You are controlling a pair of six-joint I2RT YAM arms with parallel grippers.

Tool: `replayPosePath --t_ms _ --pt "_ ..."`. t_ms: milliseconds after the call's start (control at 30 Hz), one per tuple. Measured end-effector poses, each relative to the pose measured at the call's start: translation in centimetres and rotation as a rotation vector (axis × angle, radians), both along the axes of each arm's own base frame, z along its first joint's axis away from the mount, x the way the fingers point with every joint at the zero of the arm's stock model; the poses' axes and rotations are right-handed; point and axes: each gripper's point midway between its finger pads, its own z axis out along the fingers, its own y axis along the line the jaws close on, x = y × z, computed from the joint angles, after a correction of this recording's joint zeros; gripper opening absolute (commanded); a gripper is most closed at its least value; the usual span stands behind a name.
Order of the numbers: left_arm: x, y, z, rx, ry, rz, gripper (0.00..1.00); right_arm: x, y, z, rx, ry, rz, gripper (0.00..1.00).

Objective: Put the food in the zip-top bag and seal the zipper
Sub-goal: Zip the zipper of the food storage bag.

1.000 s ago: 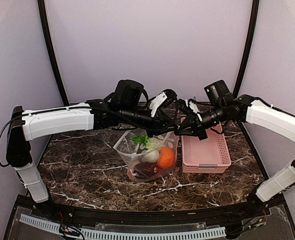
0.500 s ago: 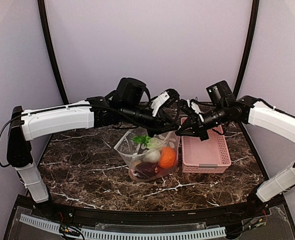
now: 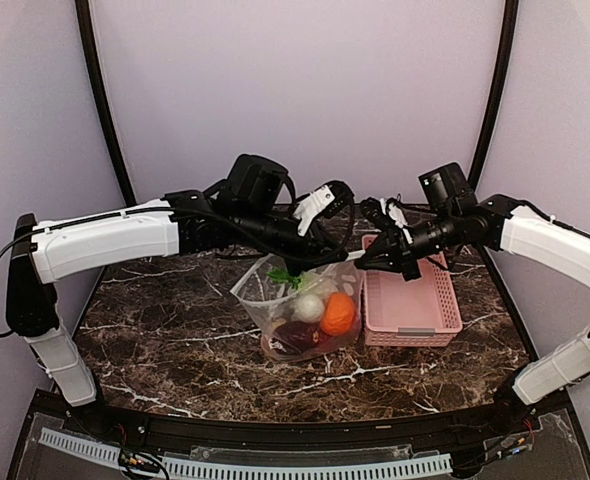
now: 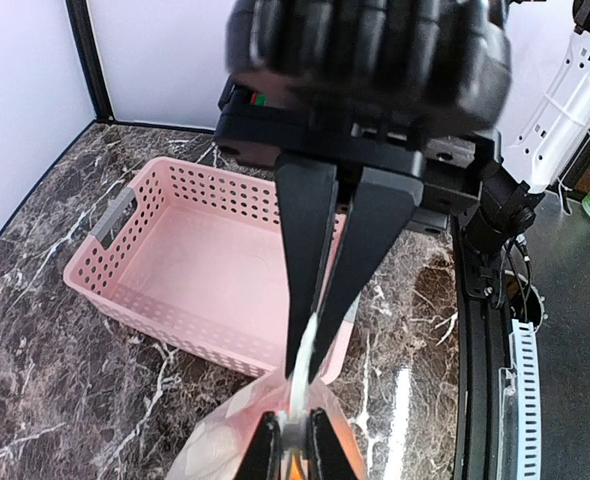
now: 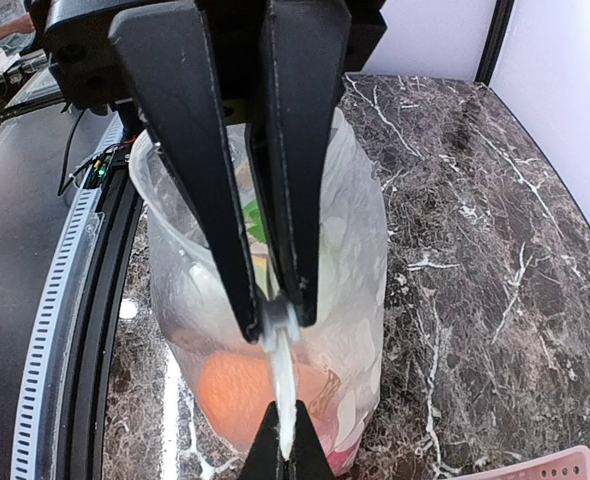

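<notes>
The zip-top bag (image 3: 297, 318) stands on the marble table, held up at its top right corner. Through its dotted clear wall show the orange (image 3: 337, 313), a white piece (image 3: 309, 307), a dark maroon one (image 3: 293, 338) and green leaves (image 3: 283, 277). My left gripper (image 3: 322, 258) is shut on the zipper (image 4: 313, 345) at the bag's mouth edge; its fingertips (image 4: 268, 447) pinch the strip. My right gripper (image 3: 367, 262) is shut on the same strip (image 5: 284, 385) just to the right, fingertip to fingertip. The bag's mouth (image 5: 155, 165) gapes open behind the left gripper.
A pink plastic basket (image 3: 427, 313) stands right of the bag, with nothing showing in it; it also shows in the left wrist view (image 4: 145, 270). The table's black front rail (image 3: 295, 430) runs below. The curved booth wall stands behind.
The right gripper and the bag have shifted slightly to the right. The right gripper stays shut on the zipper strip, and the left has now closed on it.
</notes>
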Motion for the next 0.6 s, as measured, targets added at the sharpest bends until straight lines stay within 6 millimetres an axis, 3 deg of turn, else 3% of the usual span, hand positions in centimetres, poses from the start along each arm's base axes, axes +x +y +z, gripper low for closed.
replayPosePath --t_ms 200,600 --pt "0.2 2.3 0.2 0.037 -0.023 0.044 0.01 0.3 -0.2 0.5 0.022 -0.027 -0.005 0.00" --pt "0.1 9.2 -1.4 0.083 -0.012 0.140 0.01 1.0 -0.7 0.5 0.027 -0.033 -0.025 0.00"
